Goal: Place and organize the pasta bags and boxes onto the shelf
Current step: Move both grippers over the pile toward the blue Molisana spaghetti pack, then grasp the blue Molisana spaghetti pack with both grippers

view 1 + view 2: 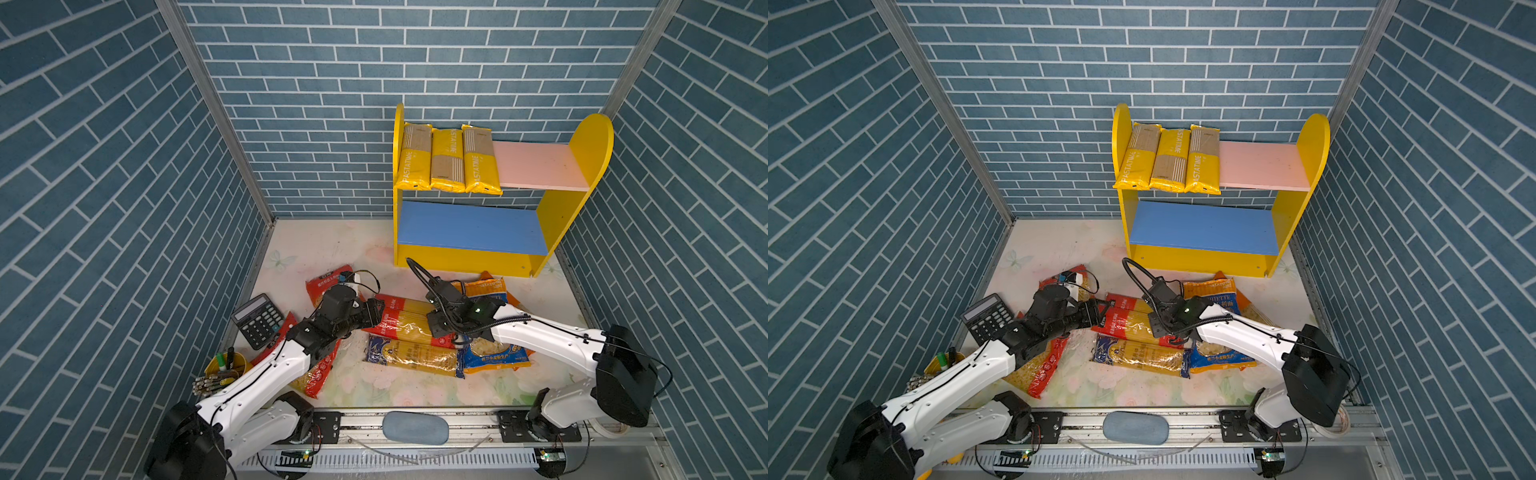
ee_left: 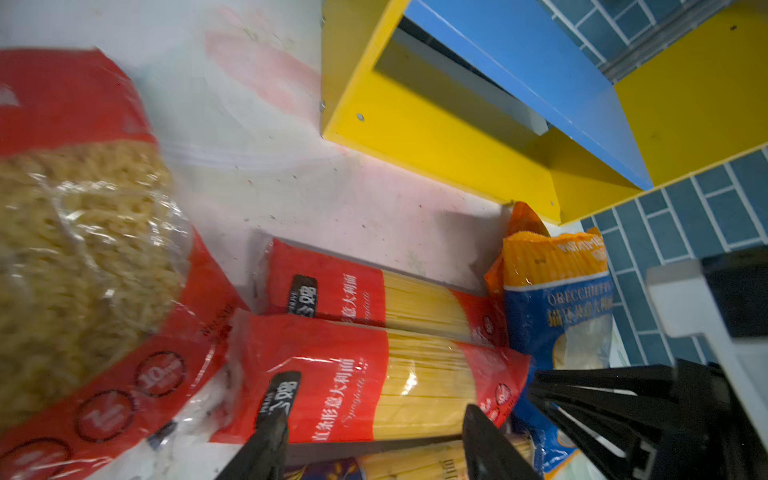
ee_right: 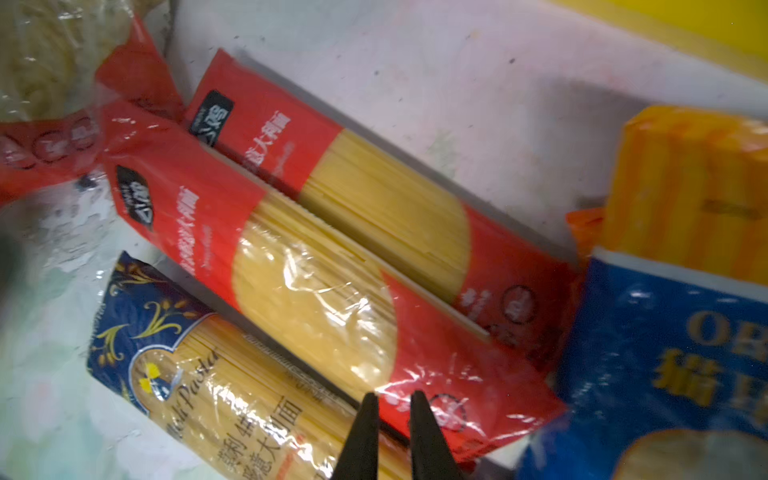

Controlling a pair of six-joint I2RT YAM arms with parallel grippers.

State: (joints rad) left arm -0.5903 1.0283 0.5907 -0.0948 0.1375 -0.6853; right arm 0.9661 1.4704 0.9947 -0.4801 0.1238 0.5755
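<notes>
The shelf stands at the back right, with three yellow PASTATIME packs lying on the left of its pink upper board. Its blue lower board is bare. Two red spaghetti bags lie side by side on the table, the nearer one beside a blue spaghetti bag. My right gripper is nearly shut above the nearer red spaghetti bag's right end edge. My left gripper is open, its fingers well above that bag's left end. Blue, orange and red wide bags lie around.
A black calculator and a yellow cup of pens sit at the left edge. Another red wide bag lies partly under my left arm. Brick-pattern walls close in three sides. A grey pad rests on the front rail.
</notes>
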